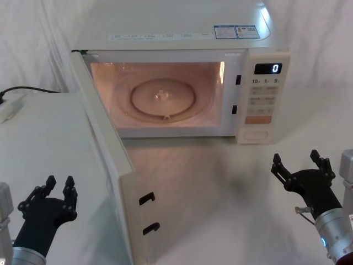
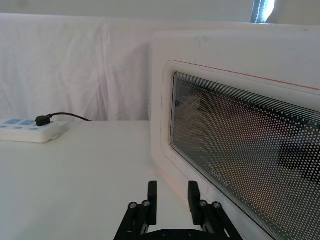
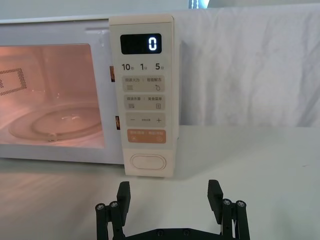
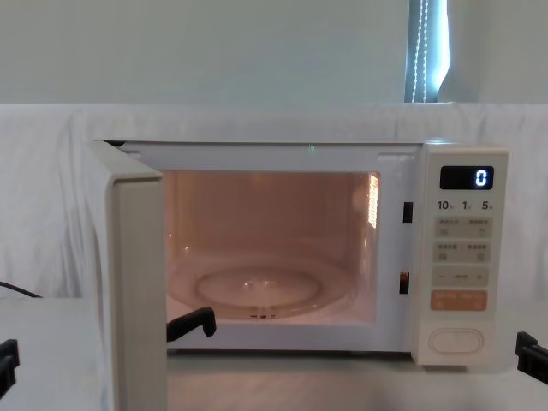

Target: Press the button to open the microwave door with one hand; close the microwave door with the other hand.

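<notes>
Your microwave door (image 1: pixel 113 182) stands swung wide open; the left gripper (image 1: pixel 55 190) — fingers apart, empty — sits just outside it. Right gripper (image 1: pixel 302 167) — spread, empty — faces the button (image 3: pixel 148 162).

A white cloth (image 4: pixel 257 120) rises behind the bench (image 1: pixel 231 182) below a pale plain wall (image 4: pixel 214 51), daylight shows through a window strip (image 4: pixel 425 51) at one o'clock, and a power strip (image 2: pixel 30 131) with a black plug lies at nine o'clock.
</notes>
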